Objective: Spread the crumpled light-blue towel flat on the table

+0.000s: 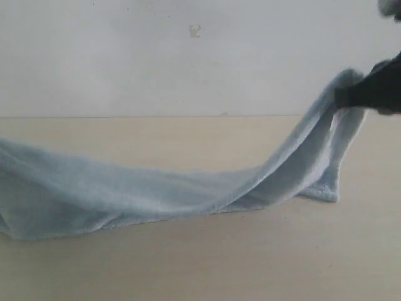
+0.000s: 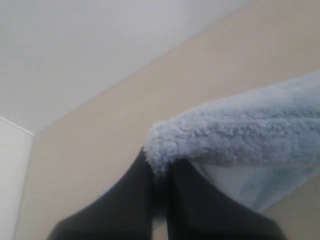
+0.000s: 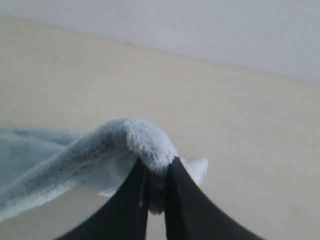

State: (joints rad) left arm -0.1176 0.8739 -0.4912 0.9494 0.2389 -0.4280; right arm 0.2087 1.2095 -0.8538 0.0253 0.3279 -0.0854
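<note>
Two hands pinch opposite ends of the towel (image 1: 156,194), which runs in a long, half-gathered band across the cream surface (image 1: 250,269) from the left edge of the scene to the right. The right hand (image 3: 156,172), fingers pressed together on a rounded fold of pile, holds its end raised above the surface at the right. The left hand (image 2: 159,175), outside the exterior view, nips a fluffy corner the same way. The middle of the cloth sags and rests on the surface.

The likely trouble lies in the grip and the folds. Each hand appears to hold only a small bite of thick, springy terry, so a firmer pull apart could let the pile slide out of the fingers. The cloth also looks doubled along its length, and tension alone may draw it into a tighter rope rather than open it. Below the right hand a loose corner (image 1: 324,193) with a stitched hem hangs to the surface — it could tuck underneath when that end is lowered.

The fabric reads soft, matte and deep-napped, pale blue against the smooth, plain surface and a blank pale wall (image 1: 188,56).
</note>
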